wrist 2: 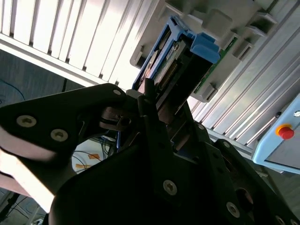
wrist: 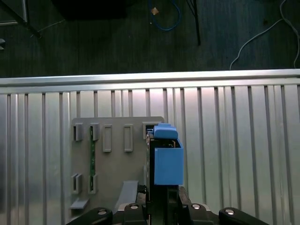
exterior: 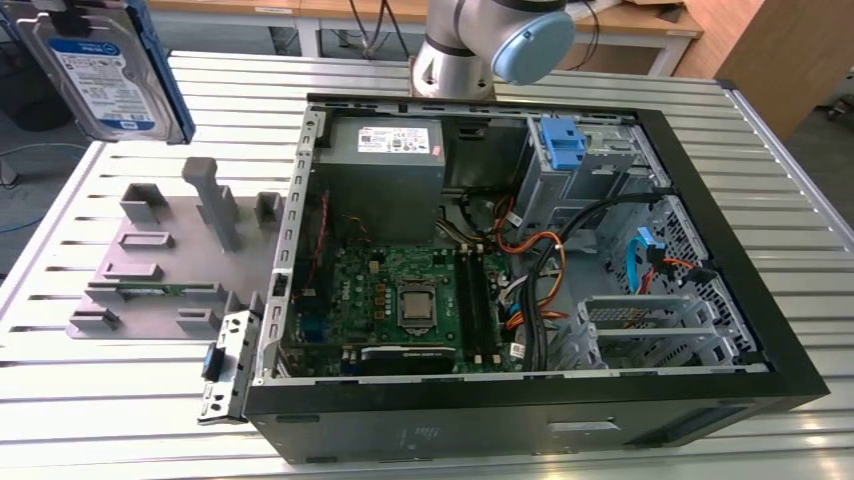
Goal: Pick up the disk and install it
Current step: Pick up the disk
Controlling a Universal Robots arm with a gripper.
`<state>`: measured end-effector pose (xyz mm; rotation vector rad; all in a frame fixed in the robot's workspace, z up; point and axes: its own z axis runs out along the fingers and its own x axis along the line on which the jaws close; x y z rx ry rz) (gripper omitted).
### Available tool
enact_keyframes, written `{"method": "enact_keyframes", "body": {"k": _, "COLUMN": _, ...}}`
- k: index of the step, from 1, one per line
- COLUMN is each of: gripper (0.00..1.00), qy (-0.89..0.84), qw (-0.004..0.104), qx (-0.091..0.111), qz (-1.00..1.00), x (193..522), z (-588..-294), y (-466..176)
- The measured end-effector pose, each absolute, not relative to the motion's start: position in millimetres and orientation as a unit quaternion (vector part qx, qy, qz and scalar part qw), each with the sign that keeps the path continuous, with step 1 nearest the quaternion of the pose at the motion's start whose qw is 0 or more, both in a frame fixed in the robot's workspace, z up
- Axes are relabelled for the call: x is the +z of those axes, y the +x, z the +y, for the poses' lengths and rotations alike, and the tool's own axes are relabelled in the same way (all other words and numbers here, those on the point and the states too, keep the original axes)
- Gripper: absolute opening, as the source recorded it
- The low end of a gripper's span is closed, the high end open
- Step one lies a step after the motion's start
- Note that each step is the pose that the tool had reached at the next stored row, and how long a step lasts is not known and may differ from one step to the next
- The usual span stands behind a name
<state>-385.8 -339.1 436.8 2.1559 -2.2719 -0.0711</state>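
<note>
Now the claw (wrist: 161, 204) squeezes the disk (exterior: 114, 65) tight, holding it high above the grey holder (exterior: 147, 270) on the surface (exterior: 107, 400). Picking up looks done. Installing calls for lining the disk up with a bay in the open computer case (exterior: 787, 370), which is well apart from it.

Tool (wrist: 163, 197), held high & aimed down, is clamped tight on disk (wrist: 168, 161).
</note>
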Motion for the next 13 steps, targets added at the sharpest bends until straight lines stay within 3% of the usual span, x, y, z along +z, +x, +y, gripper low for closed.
{"method": "enact_keyframes", "body": {"k": 13, "gripper": 0.35, "qy": 0.688, "qw": 0.004, "qx": -0.023, "qz": -0.725, "x": 465, "z": -339, "y": -386}}
